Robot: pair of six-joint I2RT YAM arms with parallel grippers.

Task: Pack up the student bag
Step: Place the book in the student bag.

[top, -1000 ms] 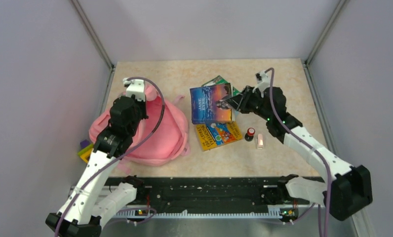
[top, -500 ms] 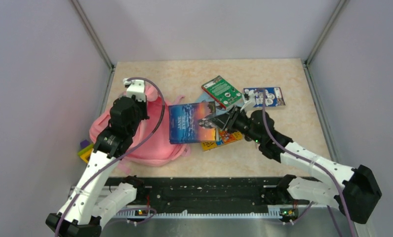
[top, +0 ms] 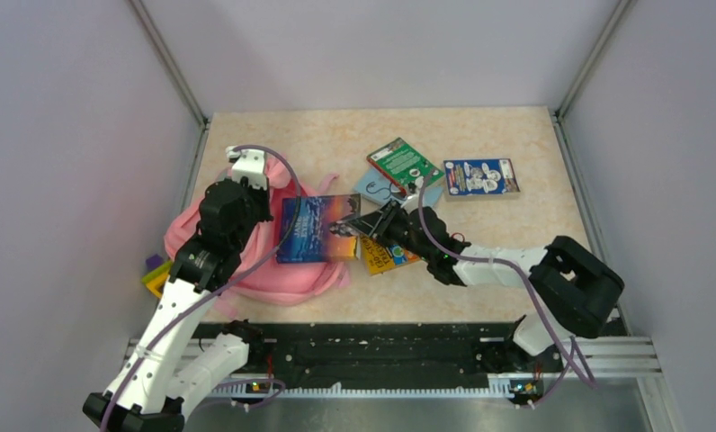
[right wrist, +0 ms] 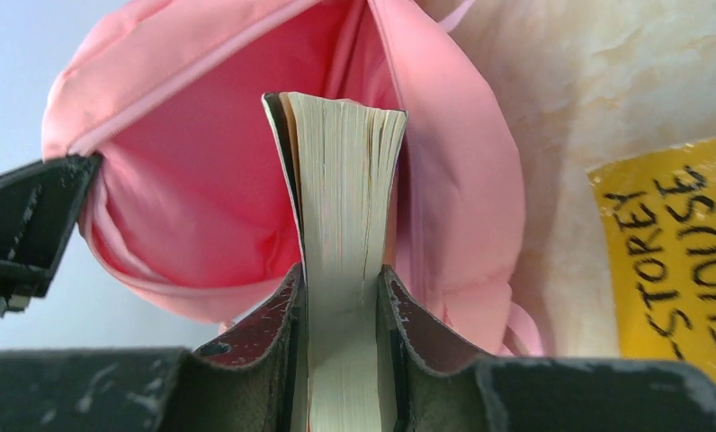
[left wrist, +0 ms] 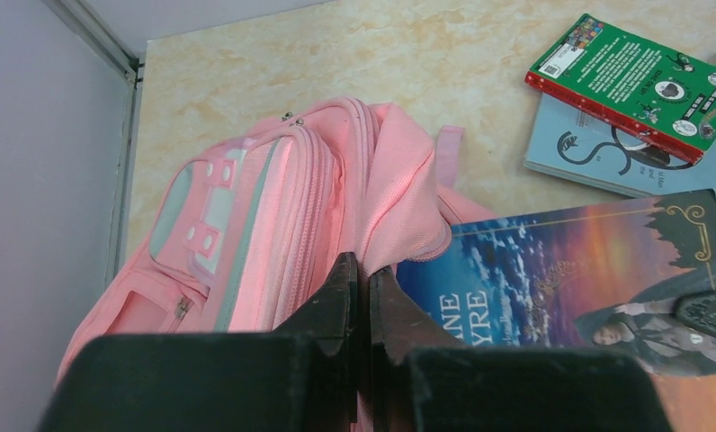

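The pink student bag (top: 309, 274) lies at the left of the table, its opening facing right. My left gripper (top: 239, 200) is shut on the bag's pink fabric edge (left wrist: 399, 189) and holds the flap up; its tips show in the left wrist view (left wrist: 362, 265). My right gripper (top: 359, 228) is shut on the "Jane Eyre" book (top: 314, 228), which lies flat over the bag's mouth. In the right wrist view the gripper (right wrist: 341, 274) clamps the page block (right wrist: 345, 180), and the book points into the bag's open pink inside (right wrist: 201, 180).
A green book (top: 404, 164) lies on a pale blue book (top: 372, 187) behind the right arm. A yellow book (top: 386, 255) lies under the arm, and a blue-white card pack (top: 480, 176) to the right. A yellow-purple item (top: 155, 274) sits left of the bag.
My right arm has carried the Jane Eyre book leftwards from the book pile to the bag's opening, stretching low across the table. The left gripper has kept its hold on the flap.
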